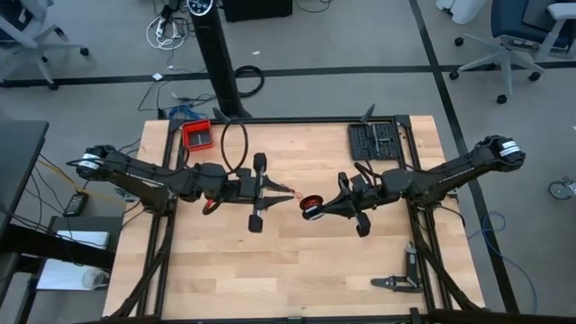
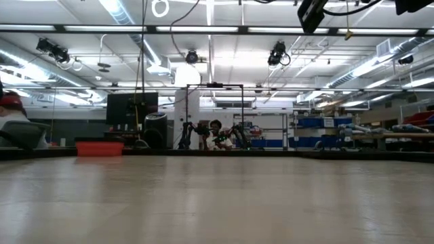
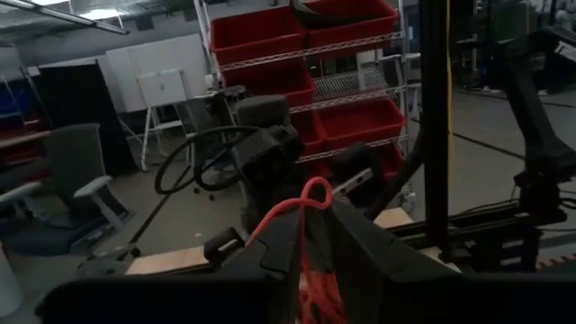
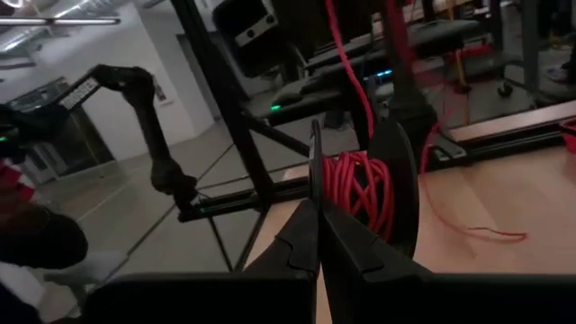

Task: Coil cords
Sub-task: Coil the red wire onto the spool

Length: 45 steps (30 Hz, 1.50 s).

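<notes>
The cords are one thin red cord (image 4: 358, 184), mostly wound on a small black spool (image 1: 310, 207) held above the table's middle. My right gripper (image 4: 319, 211) comes in from the right and is shut on the spool. Just left of the spool, my left gripper (image 1: 286, 191) is partly open around a strand of the cord (image 1: 293, 194) that runs on to the spool. A loose stretch of cord (image 4: 477, 232) hangs above the tabletop. In the low view neither the gripper tips nor the cord can be seen. My left gripper has a small loop of the red cord (image 3: 312, 191) between its two fingers, coming in level from the table's left. The loop sticks out past the fingertips, and more cord (image 3: 317, 279) lies bunched between the fingers farther back. My right gripper pinches the thin black rim of one spool flange (image 4: 315, 166) between its two fingertips, level from the table's right. The spool is lifted clear of the table. The wound cord sits between this flange and the other one (image 4: 396, 175).
A red tray (image 1: 197, 135) lies at the far left. A black tool tray (image 1: 378, 139) sits at the far right, and a black clamp (image 1: 400, 281) near the front right. Bare wood shows in the near middle.
</notes>
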### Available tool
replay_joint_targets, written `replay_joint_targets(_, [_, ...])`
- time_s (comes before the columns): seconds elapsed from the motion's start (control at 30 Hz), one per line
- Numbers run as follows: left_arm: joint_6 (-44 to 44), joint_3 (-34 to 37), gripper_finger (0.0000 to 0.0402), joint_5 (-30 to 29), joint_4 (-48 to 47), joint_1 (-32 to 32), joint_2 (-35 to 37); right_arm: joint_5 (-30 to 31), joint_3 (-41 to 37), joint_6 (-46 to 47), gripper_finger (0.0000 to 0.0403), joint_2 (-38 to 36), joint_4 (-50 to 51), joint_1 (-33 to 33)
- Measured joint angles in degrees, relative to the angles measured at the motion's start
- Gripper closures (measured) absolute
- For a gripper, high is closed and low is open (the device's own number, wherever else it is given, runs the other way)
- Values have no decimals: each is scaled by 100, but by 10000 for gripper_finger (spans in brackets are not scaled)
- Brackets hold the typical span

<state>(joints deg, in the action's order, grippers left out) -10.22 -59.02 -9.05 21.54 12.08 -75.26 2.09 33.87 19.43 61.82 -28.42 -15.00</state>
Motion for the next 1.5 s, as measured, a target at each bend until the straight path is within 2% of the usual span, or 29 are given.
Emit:
replay_joint_targets(0.1, [0, 0, 337, -10, -4, 0, 0, -194, -2, 5, 401, 0, -62, 0])
replay_joint_targets(0.27, [26, 0, 337, -194, -216, 0, -1, -688, -2, 2, 401, 2, -764, -1])
replay_joint_targets(0.37, [151, 0, 337, -304, -435, 0, -1, -782, -2, -1, 401, 1, -1090, -59])
replay_joint_targets(0.6, [627, 0, 337, -109, -496, 4, -92, -522, -2, -152, 401, 0, -1235, -77])
replay_joint_targets(0.8, [1103, 0, 337, 248, -344, 15, -671, -496, -2, -519, 401, 0, -1388, -79])
replay_joint_targets(0.93, [1237, 0, 337, 250, 78, 17, -1012, -494, -2, -650, 401, 0, -1403, -79])
replay_joint_targets(1.07, [1241, 0, 337, 93, 310, 17, -1039, -402, -2, -807, 401, -30, -1389, -170])
replay_joint_targets(1.5, [1246, 0, 337, -201, 607, 79, -982, 539, -2, -1304, 401, -196, -892, -414])
